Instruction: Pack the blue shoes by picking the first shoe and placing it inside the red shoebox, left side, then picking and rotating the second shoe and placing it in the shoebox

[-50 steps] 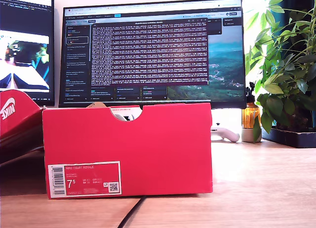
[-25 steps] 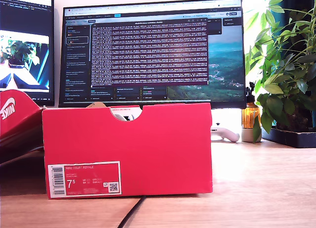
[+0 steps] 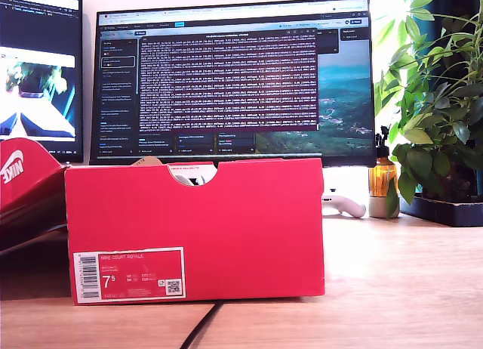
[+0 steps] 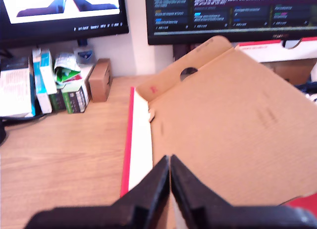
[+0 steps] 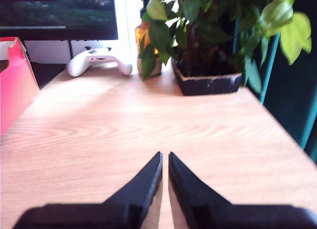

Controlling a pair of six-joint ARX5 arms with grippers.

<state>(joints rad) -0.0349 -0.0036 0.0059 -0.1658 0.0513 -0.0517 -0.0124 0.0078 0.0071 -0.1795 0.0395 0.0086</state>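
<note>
Exterior view: the shoebox [image 3: 195,228] stands on the tabletop [image 3: 392,288] with its labelled wall toward the camera. Through the notch in its top edge a little white shows, perhaps part of a shoe; I cannot tell. No arm appears here. The lid [image 3: 23,175] leans at this view's left.

First wrist view: my first claw [image 4: 170,162] hangs pinched together, gripping nothing, over the lid's brown inside face [image 4: 223,135]. A sliver of something dark blue [image 4: 313,85] peeps in at the edge; I cannot make it out as a shoe.

Second wrist view: my second claw [image 5: 165,157] is likewise closed and empty above bare tabletop, the shoebox's red wall [image 5: 15,85] off to one side, a controller [image 5: 99,60] and a plant [image 5: 208,35] ahead.

No shoe's long axis is readable, so neither arm is clearly the nearer.
</note>
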